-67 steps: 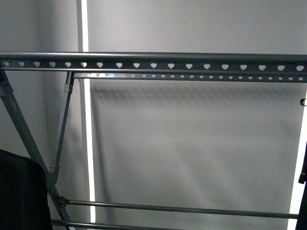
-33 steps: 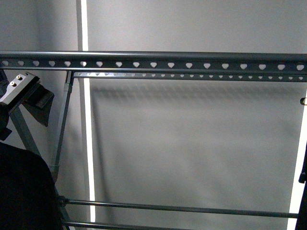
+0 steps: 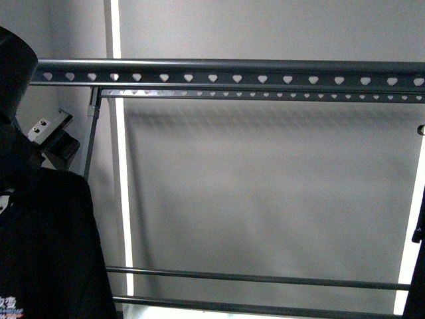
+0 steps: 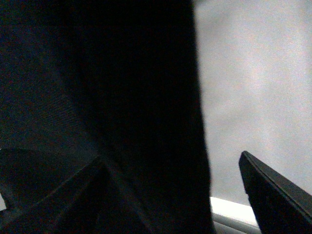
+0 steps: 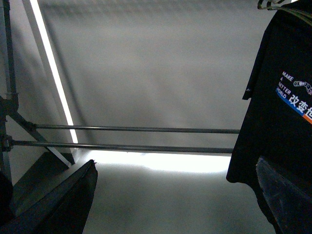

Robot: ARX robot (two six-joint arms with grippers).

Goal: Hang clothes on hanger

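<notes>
The clothes point(image 3: 46, 246), a black T-shirt with a bit of white print at its lower left, hang at the left edge of the front view. My left gripper point(image 3: 52, 139) is open around them just below the hanger's left end. In the left wrist view the dark cloth point(image 4: 97, 97) fills the space between the jaws of the left gripper point(image 4: 161, 195). The hanger's top rail point(image 3: 232, 70), with heart-shaped holes, runs across the front view. My right gripper point(image 5: 175, 204) is open and empty, low in front of the hanger's lower bars point(image 5: 131, 129).
Another black T-shirt point(image 5: 278, 122) with "MAKE A BETTER WORLD" print hangs at the rack's right end; its edge shows in the front view point(image 3: 418, 266). A dark shape point(image 3: 13, 60) covers the rail's left end. A grey wall with bright vertical strips point(image 3: 119, 199) stands behind.
The black T-shirt at the left has risen, and a dark shape now covers the rail's left end. The rack sits a little higher in the picture.
</notes>
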